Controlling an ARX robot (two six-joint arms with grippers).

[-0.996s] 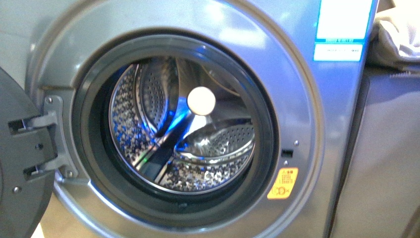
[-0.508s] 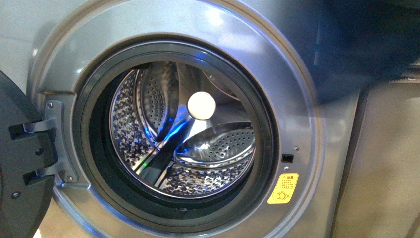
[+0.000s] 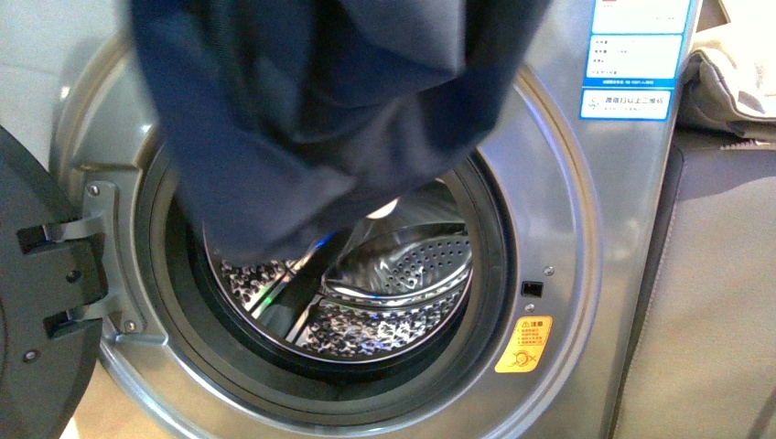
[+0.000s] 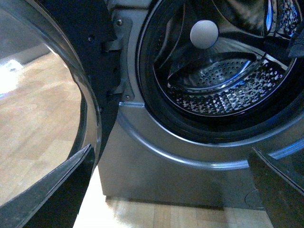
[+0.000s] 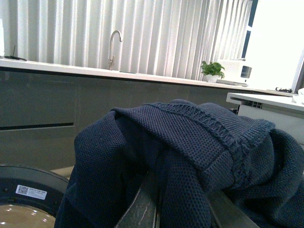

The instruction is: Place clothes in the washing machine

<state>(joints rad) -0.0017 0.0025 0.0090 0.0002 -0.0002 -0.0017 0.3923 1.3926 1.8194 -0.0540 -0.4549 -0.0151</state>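
Left gripper (image 4: 171,159): fingers spread wide with nothing between them, held low and facing the washing machine (image 3: 567,229) below its porthole.
Right gripper (image 5: 183,194): closed on the clothes (image 5: 190,137). The fingertips are buried in the knit, so it seems to be pinching a bunched fold rather than the whole bundle.
Clothes, front view: the navy knit garment (image 3: 311,119) hangs across the upper half of the opening. Its lowest fold dangles in front of the top of the drum. By my reading it is at the mouth and not yet inside.
Door (image 3: 37,302): swung open to the left on its hinge (image 3: 91,265), clear of the opening.
Gasket (image 3: 485,238): its top arc is hidden by fabric, while the lower arc is bare.
Drum (image 3: 393,274): perforated steel, with nothing lying in the visible part.
Beige cloth (image 3: 732,82): beside the machine at the upper right, well apart from the garment.
Risk, snag: loose folds are as wide as the mouth, so they may catch on the gasket lip and bunch there.
Risk, spill: if the garment is released too shallow, a trailing edge could drape over the rim or slide to the floor.
Risk, slip: a partial pinch may let the heavy knit slide free early.
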